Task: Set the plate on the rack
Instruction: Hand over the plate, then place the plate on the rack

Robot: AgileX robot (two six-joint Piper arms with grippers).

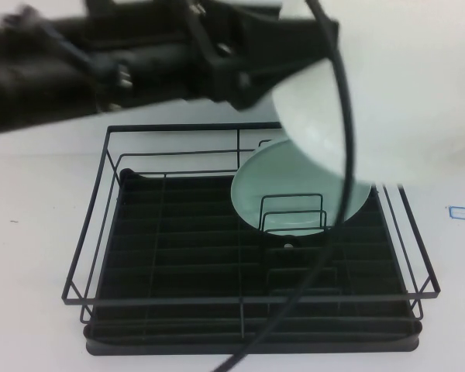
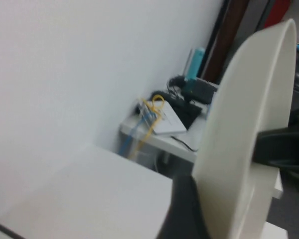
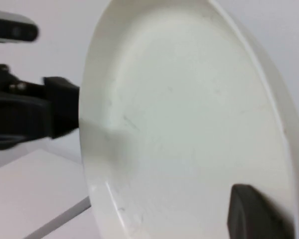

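The rack (image 1: 101, 232), a wide rectangle of thin black wire over a ribbed black tray, sits on the white table. The plate (image 1: 403, 101), smooth, glossy white and shallow-rimmed, hangs in the air at about one o'clock above it. A pale mint-green plate (image 1: 263, 182) leans in the dividers (image 1: 294, 217) just below. The left gripper (image 1: 294, 70) reaches across at twelve o'clock, pinching the plate's rim. The right gripper (image 3: 259, 214) seems to clamp the opposite edge, though only one finger shows. Keep the slick plate on edge, line it up with a free slot clear of the green plate, and lower slowly.
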